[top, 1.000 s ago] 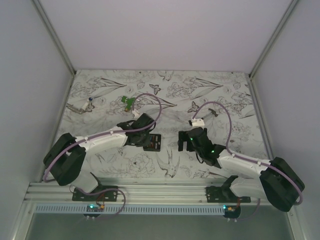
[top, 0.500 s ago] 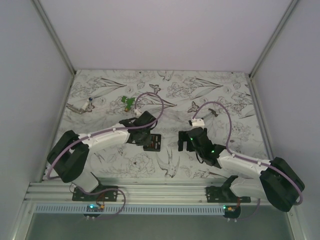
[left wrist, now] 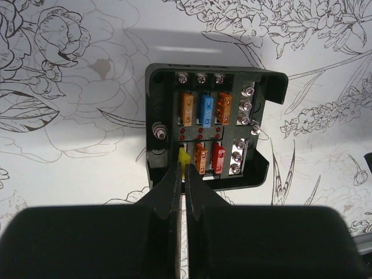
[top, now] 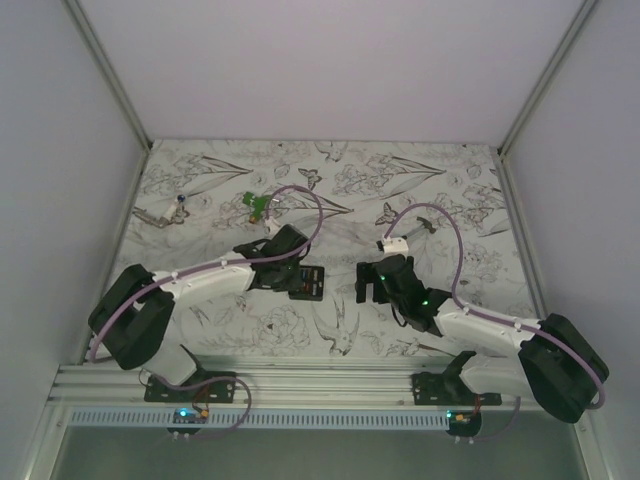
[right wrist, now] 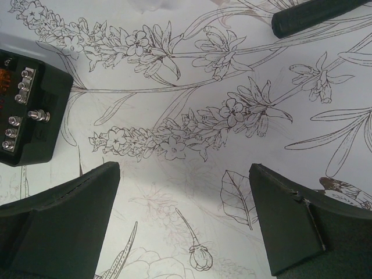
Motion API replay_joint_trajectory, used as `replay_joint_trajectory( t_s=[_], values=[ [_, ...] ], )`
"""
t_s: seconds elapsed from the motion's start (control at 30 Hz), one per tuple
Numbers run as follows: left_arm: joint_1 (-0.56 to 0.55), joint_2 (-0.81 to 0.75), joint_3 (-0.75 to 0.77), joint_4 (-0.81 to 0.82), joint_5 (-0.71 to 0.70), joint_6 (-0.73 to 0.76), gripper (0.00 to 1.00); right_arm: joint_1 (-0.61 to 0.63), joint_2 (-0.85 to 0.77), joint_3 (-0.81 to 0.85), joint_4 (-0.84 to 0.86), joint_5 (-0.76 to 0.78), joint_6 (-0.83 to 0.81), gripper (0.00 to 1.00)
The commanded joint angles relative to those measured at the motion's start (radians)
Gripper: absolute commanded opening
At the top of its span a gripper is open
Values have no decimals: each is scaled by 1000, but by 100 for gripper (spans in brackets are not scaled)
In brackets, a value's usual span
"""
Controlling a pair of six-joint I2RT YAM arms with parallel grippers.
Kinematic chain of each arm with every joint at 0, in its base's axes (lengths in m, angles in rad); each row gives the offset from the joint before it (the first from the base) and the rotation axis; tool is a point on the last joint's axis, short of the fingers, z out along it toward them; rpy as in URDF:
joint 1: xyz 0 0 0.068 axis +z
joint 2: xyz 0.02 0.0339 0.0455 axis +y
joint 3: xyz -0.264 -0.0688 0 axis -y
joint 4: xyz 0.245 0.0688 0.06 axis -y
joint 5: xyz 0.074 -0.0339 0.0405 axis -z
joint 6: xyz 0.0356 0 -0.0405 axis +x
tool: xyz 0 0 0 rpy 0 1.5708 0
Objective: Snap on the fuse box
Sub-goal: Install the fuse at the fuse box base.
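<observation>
The fuse box [top: 312, 283] is a black square box lying open-side up on the flowered table, between the two arms. In the left wrist view the fuse box [left wrist: 232, 93] shows orange, blue and red fuses inside. My left gripper [left wrist: 181, 174] stands at the box's near edge, its jaws shut on a yellow fuse [left wrist: 184, 158] that sits in the lower left slot. From above, my left gripper [top: 293, 277] is over the box's left side. My right gripper [right wrist: 183, 221] is open and empty over bare table, to the right of the fuse box [right wrist: 29, 116]; it also shows from above [top: 372, 291].
A small green plastic piece [top: 255, 204] lies at the back, left of centre. A thin black stick-like tool [right wrist: 317, 14] lies beyond the right gripper. A small metal item [top: 165, 212] lies at the far left. The enclosure walls stand close on both sides.
My left arm has not visibly moved, its wrist still over the fuse box. The right arm has not moved.
</observation>
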State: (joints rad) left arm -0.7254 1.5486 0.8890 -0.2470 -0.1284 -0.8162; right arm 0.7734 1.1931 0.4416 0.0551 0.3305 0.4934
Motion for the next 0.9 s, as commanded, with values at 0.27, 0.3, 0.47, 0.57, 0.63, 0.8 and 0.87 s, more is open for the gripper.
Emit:
replay_joint_trajectory(
  t_s=[0.27,0.3,0.47,0.57,0.63,0.8,0.87],
  values=[
    [58,200,22,-250,34,87,0,-10,4,31,20,-10,1,100],
    [68,221,32,-250,46,93,0,-10,0,29,20,-11,1,100],
    [84,289,10,-239,64,83,0,-11,-20,18,18,-11,1,100],
    [62,232,-7,-217,85,57,0,-11,-34,16,12,-15,-2,100],
    [34,181,7,-220,83,51,0,-11,-49,17,7,-18,-1,100],
    [-6,84,48,-218,48,9,0,-11,-84,8,3,-46,-3,100],
    [-13,61,65,-218,37,1,0,-11,-97,-2,1,-64,-2,100]
  ],
)
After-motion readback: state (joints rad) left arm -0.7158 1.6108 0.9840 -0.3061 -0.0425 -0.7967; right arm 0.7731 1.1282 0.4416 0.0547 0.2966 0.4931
